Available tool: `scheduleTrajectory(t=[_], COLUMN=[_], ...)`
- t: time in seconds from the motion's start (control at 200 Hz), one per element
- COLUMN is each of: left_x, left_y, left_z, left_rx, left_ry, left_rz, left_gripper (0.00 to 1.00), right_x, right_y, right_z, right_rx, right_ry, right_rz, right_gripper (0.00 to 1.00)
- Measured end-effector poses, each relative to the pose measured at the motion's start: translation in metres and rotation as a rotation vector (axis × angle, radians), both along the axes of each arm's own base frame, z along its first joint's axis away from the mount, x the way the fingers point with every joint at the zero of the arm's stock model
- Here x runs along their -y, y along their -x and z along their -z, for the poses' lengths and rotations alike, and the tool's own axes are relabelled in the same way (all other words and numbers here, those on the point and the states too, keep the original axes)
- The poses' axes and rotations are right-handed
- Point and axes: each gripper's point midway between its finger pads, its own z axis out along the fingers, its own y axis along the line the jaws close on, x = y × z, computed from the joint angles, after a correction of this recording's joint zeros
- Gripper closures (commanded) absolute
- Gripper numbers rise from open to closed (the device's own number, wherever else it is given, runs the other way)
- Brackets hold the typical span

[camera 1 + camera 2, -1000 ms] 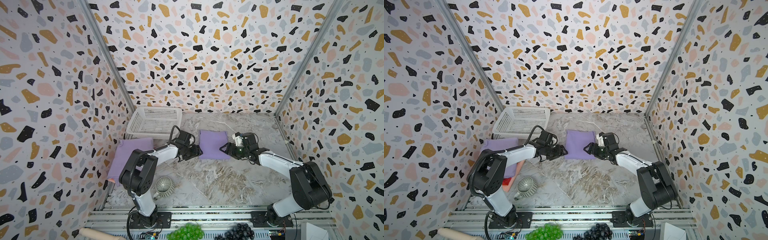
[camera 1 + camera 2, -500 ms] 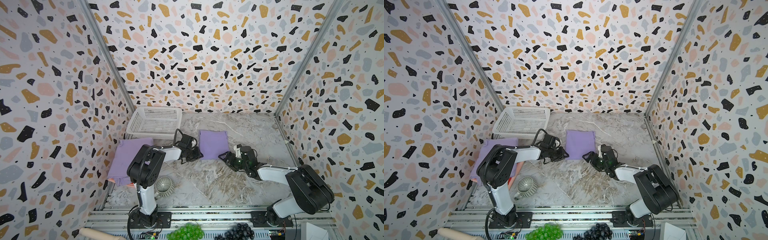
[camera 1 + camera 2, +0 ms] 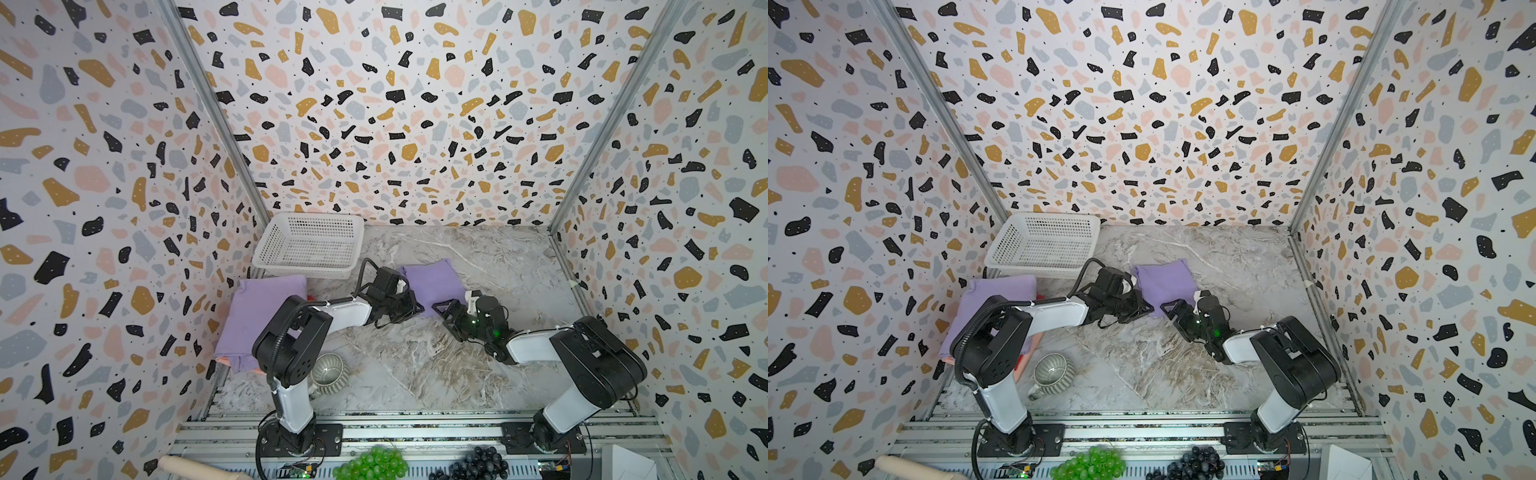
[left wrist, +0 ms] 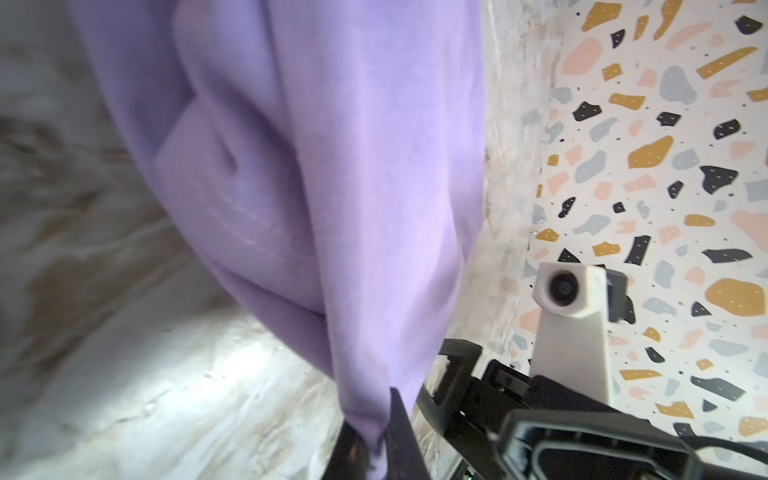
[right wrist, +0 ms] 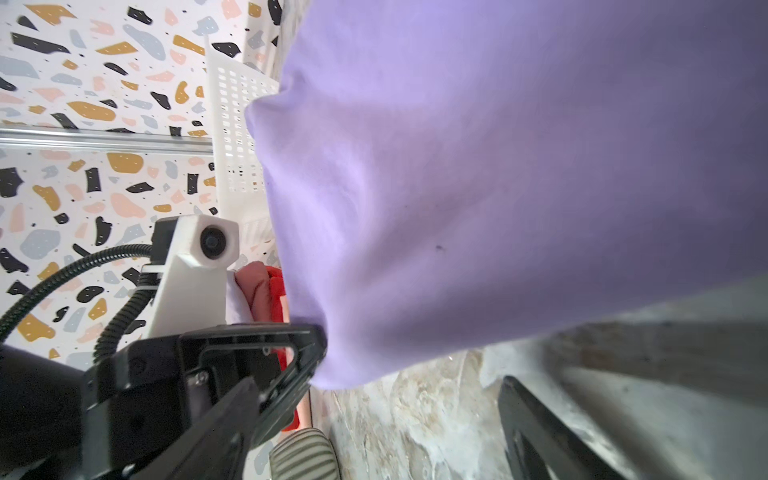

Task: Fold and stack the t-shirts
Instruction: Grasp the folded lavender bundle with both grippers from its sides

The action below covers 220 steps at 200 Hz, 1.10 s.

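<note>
Folded lavender t-shirt [image 3: 432, 282]: mid-table on the marble table [image 3: 415, 365], its near left part lifted and bunched, just in front and to the right of the basket.
Left gripper [image 3: 417, 309]: clamped on the shirt's near left corner; the left wrist view shows cloth pinched between the fingers [image 4: 401, 436].
Right gripper [image 3: 449, 319]: jaws spread wide, at the shirt's near right corner; contact cannot be told.
Stack of t-shirts [image 3: 257, 316]: by the left wall, lavender on top, salmon and red edges beneath.
White basket [image 3: 309, 272]: back left.
Ribbed mug [image 3: 328, 372]: beside the stack, near the left arm's base.
</note>
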Motion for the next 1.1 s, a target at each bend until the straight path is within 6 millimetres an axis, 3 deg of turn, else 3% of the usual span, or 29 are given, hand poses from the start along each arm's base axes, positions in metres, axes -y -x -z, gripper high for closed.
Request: scheduleTrajectory(t=[0.13,0.23,0.345,0.421,0.486,0.571,0.756,0.851,0.971,1.101], left_x=[0.014,0.019,0.014,0.006,-0.004,-0.018,-0.038,-0.039,-0.027,-0.020], left_y=[0.013,0.025,0.040,0.048,0.053,0.057,0.037,0.023,0.005,0.000], left_z=[-0.012,-0.012,-0.014,-0.016,-0.018,-0.022,-0.031,-0.018,0.003,0.023], left_rx=[-0.008,-0.018,-0.023,-0.019,-0.010,0.004,0.028,0.000,-0.049,-0.102], left_ry=[0.032,0.023,-0.002,-0.022,-0.044,-0.061,-0.049,-0.050,-0.054,-0.047], left_rz=[0.033,0.059,0.084,0.088,0.078,0.050,-0.044,-0.073,-0.078,-0.085], left_gripper=[0.91,0.85,0.51,0.36,0.26,0.00,0.00,0.00,0.00,0.00], right_x=[-0.002,-0.002,-0.004,-0.004,-0.003,-0.004,-0.003,-0.002,0.000,0.002], right_y=[-0.009,-0.012,-0.014,-0.014,-0.015,-0.016,-0.014,-0.010,-0.006,-0.004], right_z=[0.004,0.016,0.023,0.024,0.024,0.022,0.004,-0.001,-0.004,-0.002], right_rx=[0.001,-0.026,-0.042,-0.055,-0.060,-0.068,-0.061,-0.069,-0.079,-0.092], right_ry=[-0.038,-0.057,-0.073,-0.080,-0.072,-0.052,-0.040,-0.033,-0.025,-0.016], right_rz=[0.035,0.056,0.063,0.069,0.067,0.059,0.041,0.028,0.019,0.009], right_gripper=[0.11,0.22,0.49,0.65,0.72,0.82,0.88,0.88,0.88,0.89])
